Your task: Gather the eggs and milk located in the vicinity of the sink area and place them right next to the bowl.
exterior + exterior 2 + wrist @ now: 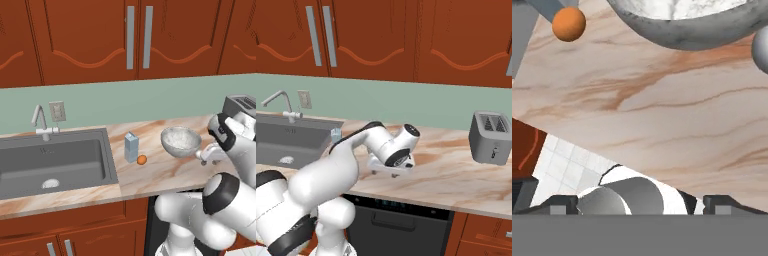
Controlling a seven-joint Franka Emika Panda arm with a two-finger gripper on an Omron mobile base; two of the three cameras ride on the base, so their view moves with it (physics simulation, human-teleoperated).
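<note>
The orange-brown egg (142, 159) lies on the desk just beside the milk (131, 147), between the sink (52, 162) and the bowl (180, 140), toward the desk's front edge. I judge it light, smooth and brittle, apt to roll, so it wants a gentle hold across its short middle; the carton is likely light and stiff, best taken by its flat sides below the gable. The pincer (639, 202) stands wide apart and holds nothing, hanging near the front edge by the bowl. At the hand view's right edge a pale round thing (760, 49) beside the bowl is cut off; it may be the white egg, but I cannot tell.
</note>
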